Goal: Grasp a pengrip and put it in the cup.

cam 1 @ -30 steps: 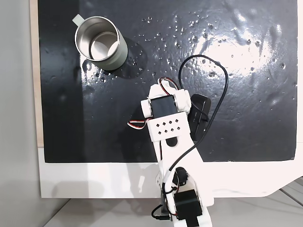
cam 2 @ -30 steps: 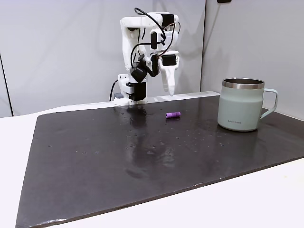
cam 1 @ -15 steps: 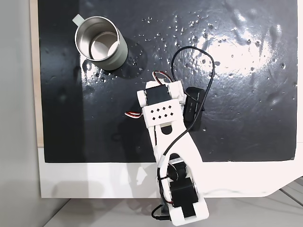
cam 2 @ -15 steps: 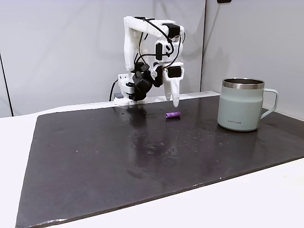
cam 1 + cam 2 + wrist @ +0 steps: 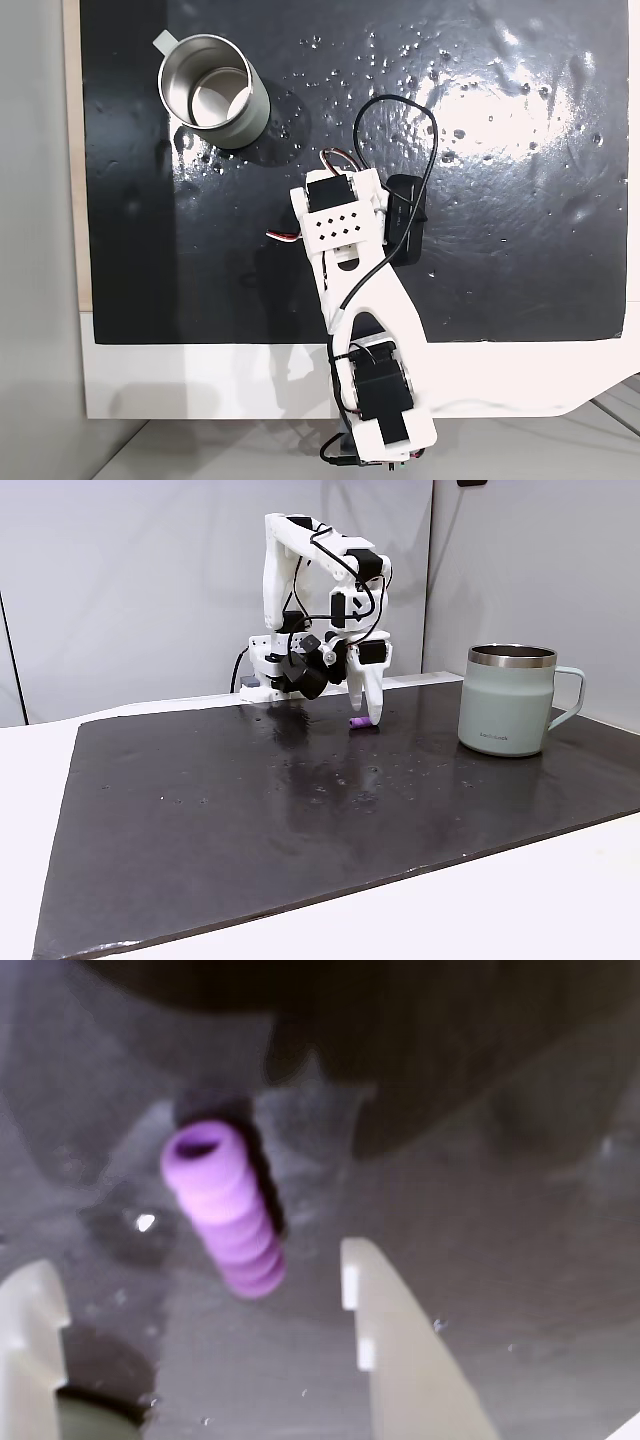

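Observation:
The light-purple ribbed pengrip (image 5: 226,1209) lies on the black mat, just ahead of my open gripper (image 5: 195,1290) in the wrist view, between the lines of the two white fingers (image 5: 385,1330). In a fixed view from the side, the gripper (image 5: 366,712) points down right at the pengrip (image 5: 356,723), fingertips near the mat. The grey-green steel cup (image 5: 507,699) stands upright to the right there, well apart. From above, the cup (image 5: 213,90) sits at the mat's upper left, and the arm (image 5: 345,235) covers the pengrip.
A black glossy mat (image 5: 520,150) with water droplets covers most of the white table (image 5: 180,385). A black cable (image 5: 395,110) loops above the arm. The arm's base (image 5: 270,665) stands at the mat's far edge.
The arm has reached forward and lowered, bringing the gripper from well above the mat down to the pengrip. The pengrip and the cup have not moved.

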Controlling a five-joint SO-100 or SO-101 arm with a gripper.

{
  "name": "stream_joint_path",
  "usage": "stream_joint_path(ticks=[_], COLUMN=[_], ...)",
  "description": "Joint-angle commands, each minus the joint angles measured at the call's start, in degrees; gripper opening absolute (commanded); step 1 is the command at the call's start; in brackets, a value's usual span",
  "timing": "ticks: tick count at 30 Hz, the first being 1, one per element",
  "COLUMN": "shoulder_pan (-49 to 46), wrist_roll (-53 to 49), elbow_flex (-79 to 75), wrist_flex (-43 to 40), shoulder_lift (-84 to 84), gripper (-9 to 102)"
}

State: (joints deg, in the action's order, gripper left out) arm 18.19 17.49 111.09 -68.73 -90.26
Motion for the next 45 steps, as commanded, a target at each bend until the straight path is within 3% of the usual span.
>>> stream_joint_path(ticks=[1,7,18,23,39,45], shoulder_pan=[0.09,-0.44,-0.62,-1.14,1.05,2.72], wrist_roll=[-1.85,-4.31,-6.5,-6.42,-4.66,-5.54], elbow_flex=[0.53,2.2,2.81,2.46,-31.46,-37.53], wrist_flex=[2.11,5.71,8.09,7.29,-23.55,-27.95], shoulder_lift=[0.09,0.97,1.05,0.53,-2.2,-6.42], gripper=[26,23,1,0,0,0])
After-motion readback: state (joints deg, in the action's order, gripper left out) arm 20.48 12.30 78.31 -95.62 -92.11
